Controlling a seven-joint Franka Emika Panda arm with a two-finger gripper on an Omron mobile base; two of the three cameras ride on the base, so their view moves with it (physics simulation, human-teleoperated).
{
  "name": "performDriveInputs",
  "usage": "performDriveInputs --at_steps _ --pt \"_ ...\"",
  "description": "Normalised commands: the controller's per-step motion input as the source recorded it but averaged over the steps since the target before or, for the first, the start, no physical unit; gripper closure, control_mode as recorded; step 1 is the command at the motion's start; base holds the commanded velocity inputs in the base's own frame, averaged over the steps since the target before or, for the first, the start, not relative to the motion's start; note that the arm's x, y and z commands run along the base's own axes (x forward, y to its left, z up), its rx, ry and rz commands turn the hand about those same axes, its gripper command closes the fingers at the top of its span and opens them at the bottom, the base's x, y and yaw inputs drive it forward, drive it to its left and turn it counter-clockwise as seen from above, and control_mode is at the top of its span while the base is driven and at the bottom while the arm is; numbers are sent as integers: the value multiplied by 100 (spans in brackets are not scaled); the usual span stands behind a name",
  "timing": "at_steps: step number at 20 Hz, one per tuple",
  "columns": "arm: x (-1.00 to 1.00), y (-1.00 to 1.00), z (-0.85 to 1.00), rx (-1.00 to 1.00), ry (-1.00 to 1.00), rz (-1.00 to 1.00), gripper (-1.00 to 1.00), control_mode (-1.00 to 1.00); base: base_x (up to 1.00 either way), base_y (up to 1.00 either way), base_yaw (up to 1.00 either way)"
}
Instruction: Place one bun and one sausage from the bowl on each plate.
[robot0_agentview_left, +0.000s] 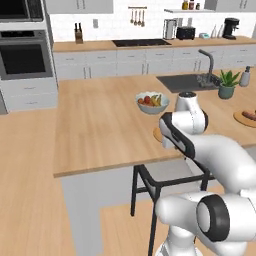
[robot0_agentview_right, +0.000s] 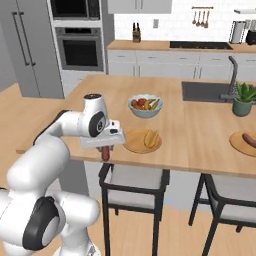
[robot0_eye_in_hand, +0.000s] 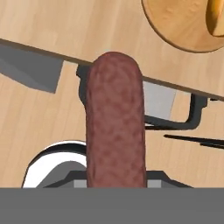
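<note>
On the island counter (robot0_agentview_left: 100, 125) in the left base view, the pale fruit bowl (robot0_agentview_left: 152, 102) sits near the middle, with the sink (robot0_agentview_left: 182, 81) and a potted plant (robot0_agentview_left: 228, 84) beyond it to the right. A wooden plate (robot0_agentview_left: 245, 117) at the right edge carries a sausage. The white arm's upper links cover the near edge of the counter, with a sliver of another plate (robot0_agentview_left: 157, 134) showing just left of them

From the right base view, the gripper (robot0_agentview_right: 105, 150) hangs just off the counter's near edge, above a dark stool (robot0_agentview_right: 132, 187), clamped on a sausage (robot0_agentview_right: 105, 153) that points downward. Just to its right lies a round wooden plate (robot0_agentview_right: 136, 142) holding a bun (robot0_agentview_right: 151, 138). Farther right, a second plate (robot0_agentview_right: 242, 142) bears another sausage (robot0_agentview_right: 248, 138)

Through the hand view, the held sausage (robot0_eye_in_hand: 115, 120) stands up the middle of the picture, pinched at its lower end. Behind it run the counter edge and the stool frame (robot0_eye_in_hand: 192, 114); the wooden plate (robot0_eye_in_hand: 179, 26) with the bun (robot0_eye_in_hand: 216, 17) sits at the top right, apart from the sausage
</note>
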Motion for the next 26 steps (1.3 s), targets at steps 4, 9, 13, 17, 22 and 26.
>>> performDriveInputs --at_steps 4,9,13,17,22,26 --pt "20 0 -7 1 1 -6 100 -100 50 6 -22" --pt "97 3 -28 4 6 -22 100 -100 0 0 0" --pt "100 22 -25 0 14 -15 100 -100 0 0 0" --pt "100 1 4 1 11 -2 100 -100 0 0 0" --pt "95 -37 -18 0 19 3 100 -100 0 0 0" --pt "0 -67 -76 3 0 6 100 -100 0 0 0"
